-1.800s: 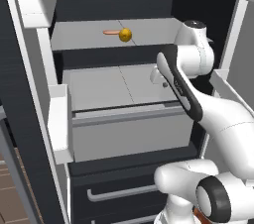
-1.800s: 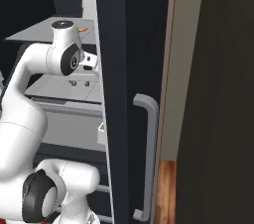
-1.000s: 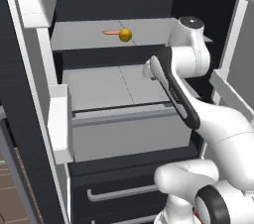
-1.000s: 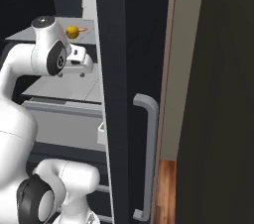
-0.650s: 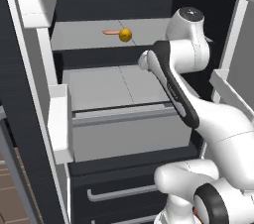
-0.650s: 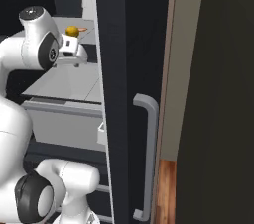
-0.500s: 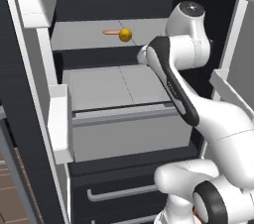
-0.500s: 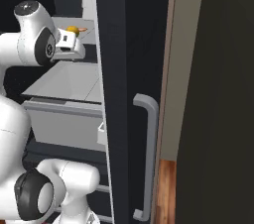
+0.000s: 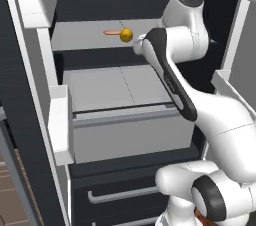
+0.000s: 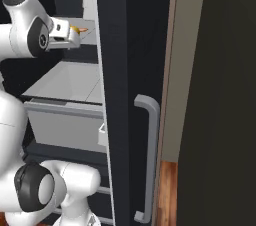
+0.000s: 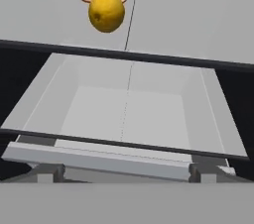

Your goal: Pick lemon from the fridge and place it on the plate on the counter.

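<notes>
Lemon (image 9: pixel 126 35) on fridge (image 9: pixel 100 135) shelf

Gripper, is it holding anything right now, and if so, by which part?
Nothing is held. The lemon sits free on the fridge shelf ahead of the hand, with the pinkish stick behind it.

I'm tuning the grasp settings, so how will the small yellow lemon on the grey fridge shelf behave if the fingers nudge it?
The small round yellow lemon looks nearly spherical, so it would probably roll on the flat grey shelf. The thin pinkish stick behind it seems unlikely to stop it. Its smooth skin may slip unless gripped centrally.
</notes>
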Motion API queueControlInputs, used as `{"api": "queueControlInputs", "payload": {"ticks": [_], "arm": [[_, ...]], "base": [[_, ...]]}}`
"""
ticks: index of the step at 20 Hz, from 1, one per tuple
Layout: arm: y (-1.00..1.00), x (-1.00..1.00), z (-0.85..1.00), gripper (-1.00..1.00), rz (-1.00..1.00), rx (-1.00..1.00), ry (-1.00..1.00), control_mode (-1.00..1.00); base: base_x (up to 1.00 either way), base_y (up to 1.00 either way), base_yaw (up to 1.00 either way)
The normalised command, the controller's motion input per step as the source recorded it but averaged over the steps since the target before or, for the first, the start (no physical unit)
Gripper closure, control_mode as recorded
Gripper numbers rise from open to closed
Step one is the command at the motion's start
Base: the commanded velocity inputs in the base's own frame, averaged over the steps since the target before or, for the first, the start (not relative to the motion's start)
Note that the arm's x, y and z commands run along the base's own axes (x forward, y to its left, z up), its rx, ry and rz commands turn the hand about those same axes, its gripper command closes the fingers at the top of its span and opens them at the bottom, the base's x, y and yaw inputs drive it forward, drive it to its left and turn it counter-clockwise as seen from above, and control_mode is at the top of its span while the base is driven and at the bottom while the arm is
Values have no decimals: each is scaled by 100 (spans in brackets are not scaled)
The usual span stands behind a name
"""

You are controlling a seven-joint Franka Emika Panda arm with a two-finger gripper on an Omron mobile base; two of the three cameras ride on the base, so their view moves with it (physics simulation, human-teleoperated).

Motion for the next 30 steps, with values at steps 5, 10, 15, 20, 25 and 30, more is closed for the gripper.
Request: {"api": "queueControlInputs", "payload": {"ticks": [5,10,15,20,25,30], "arm": [[15,33,10,-100,0,3,-6,-100],[13,34,14,-100,0,3,-3,-100],[13,35,12,-100,0,1,0,-100],[15,36,0,-100,0,0,0,-100],[16,36,0,-100,0,0,0,-100],[3,36,-9,-100,0,0,0,-100]], "base": [[0,0,0],[0,0,0],[0,0,0],[0,0,0],[0,0,0],[0,0,0]]}}
